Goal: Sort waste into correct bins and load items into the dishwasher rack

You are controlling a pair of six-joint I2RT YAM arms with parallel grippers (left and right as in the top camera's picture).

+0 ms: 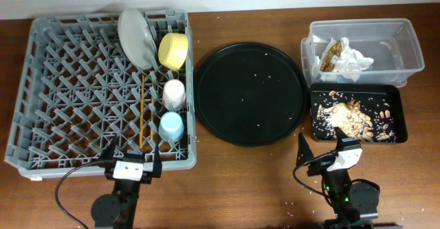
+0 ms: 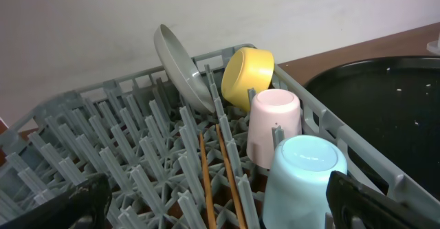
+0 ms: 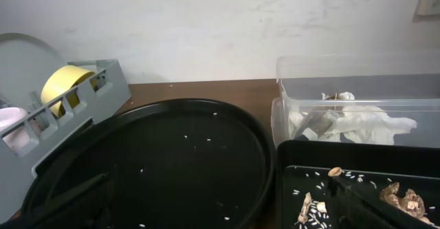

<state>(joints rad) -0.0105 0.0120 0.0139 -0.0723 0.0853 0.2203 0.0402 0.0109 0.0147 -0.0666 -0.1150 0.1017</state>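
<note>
The brown tabletop (image 1: 234, 188) carries the dishwasher rack (image 1: 69, 84) at nine o'clock, round black tray (image 1: 251, 112) mid-table, clear tub (image 1: 405, 47) at two o'clock, shallow black tray (image 1: 393, 95) at three

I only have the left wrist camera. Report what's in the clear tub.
Observer: The clear tub holds crumpled white napkins and a brown wrapper.
Operator: Now the rectangular black tray.
Observer: The shallow black tray holds tan food scraps and rice-like crumbs.
Operator: Give me the right gripper's status.
Observer: The right gripper is open and empty, on the near side of the black tray.
</note>
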